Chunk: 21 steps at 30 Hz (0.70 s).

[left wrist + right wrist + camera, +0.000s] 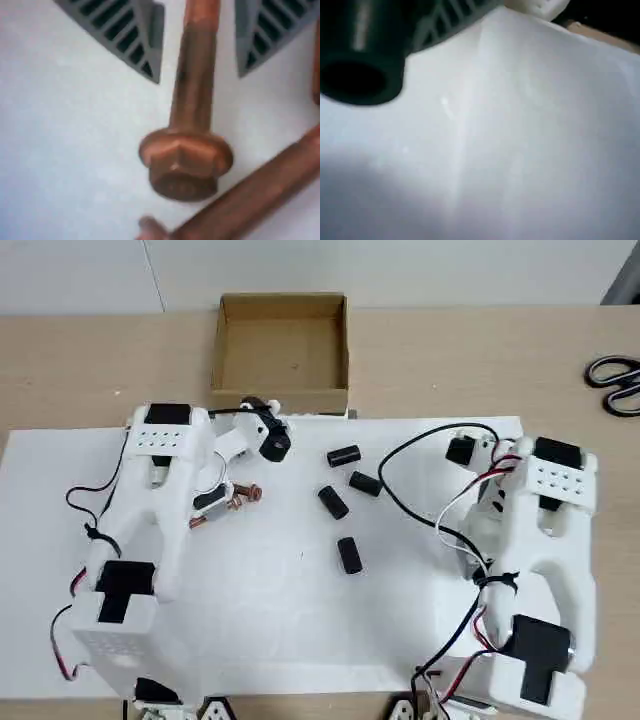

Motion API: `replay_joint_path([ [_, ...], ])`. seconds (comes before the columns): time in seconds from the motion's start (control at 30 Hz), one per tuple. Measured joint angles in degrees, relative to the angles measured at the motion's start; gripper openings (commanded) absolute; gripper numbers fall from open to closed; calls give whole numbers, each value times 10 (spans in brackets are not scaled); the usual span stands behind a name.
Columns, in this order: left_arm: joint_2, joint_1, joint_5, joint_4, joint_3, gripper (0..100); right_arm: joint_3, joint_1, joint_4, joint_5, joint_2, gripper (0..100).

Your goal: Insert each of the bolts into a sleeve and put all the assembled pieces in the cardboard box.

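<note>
My left gripper [199, 75] is open, low over the white sheet, with its grey ribbed fingers [132, 37] on either side of a copper bolt's [192, 125] shaft. A second bolt [260, 195] lies slanted beside its hexagonal head. The bolts [243, 497] sit left of centre by that gripper [215, 502]. Several black sleeves [349, 555] lie loose in the middle of the sheet. My right gripper [470, 455] sits at the right, apparently shut on a black sleeve [360, 65] whose open bore faces the camera. The cardboard box [280, 398] stands at the back.
A white sheet [300, 620] covers the wooden table. Scissors [615, 380] lie at the far right edge. Black cables [420, 510] loop from the right arm over the sheet towards the sleeves.
</note>
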Motion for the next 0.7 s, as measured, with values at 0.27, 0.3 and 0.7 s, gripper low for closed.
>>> replay_joint_path([
  [0.27,2,22,1,-20,0,99,0,-39,0,0,0,7],
  [0.3,2,21,1,-23,0,99,0,-40,0,0,0,7],
  [0.7,70,16,0,-34,-12,98,0,-40,0,0,0,7],
])
